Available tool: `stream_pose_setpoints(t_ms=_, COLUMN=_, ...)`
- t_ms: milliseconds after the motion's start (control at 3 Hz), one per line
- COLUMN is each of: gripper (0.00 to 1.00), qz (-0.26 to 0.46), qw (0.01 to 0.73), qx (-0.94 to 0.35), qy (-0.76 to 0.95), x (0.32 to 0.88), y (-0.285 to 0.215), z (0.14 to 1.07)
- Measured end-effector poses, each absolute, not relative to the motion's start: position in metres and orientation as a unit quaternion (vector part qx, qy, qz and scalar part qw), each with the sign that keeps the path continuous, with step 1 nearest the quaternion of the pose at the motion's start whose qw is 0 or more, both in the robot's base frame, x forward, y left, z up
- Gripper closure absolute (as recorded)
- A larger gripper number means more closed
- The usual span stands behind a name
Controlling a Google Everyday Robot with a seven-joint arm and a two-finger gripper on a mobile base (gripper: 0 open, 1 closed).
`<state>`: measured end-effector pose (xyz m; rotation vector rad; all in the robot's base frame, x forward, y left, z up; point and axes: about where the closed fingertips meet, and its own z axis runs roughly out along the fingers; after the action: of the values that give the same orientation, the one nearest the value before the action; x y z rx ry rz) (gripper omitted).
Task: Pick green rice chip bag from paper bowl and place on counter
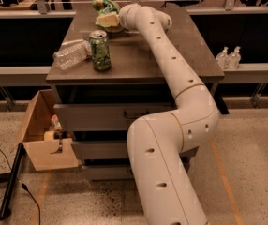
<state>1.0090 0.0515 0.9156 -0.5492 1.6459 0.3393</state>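
Observation:
The green rice chip bag is crumpled and sticks up from the paper bowl at the far left of the counter. My white arm reaches across the counter from the front right. Its wrist ends right beside the bowl and bag. My gripper is just left of the wrist, with a tan finger in front of the bag. I cannot tell whether it touches the bag.
A green drink can stands near the counter's front left, with a clear plastic bottle lying to its left. An open cardboard box sits on the floor at left. Two small bottles stand on the right ledge.

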Motion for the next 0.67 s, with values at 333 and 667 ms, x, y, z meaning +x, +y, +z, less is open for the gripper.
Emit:
stream_pose_setpoints(t_ms=333, gripper=0.0, qz=0.146, qw=0.613, qx=-0.253, qy=0.734, x=1.005, y=0.052, z=0.902)
stream_pose_setpoints(t_ms=667, gripper=0.18, qz=0.154, qw=0.587, qx=-0.272, qy=0.747, x=0.996, y=0.056, z=0.886)
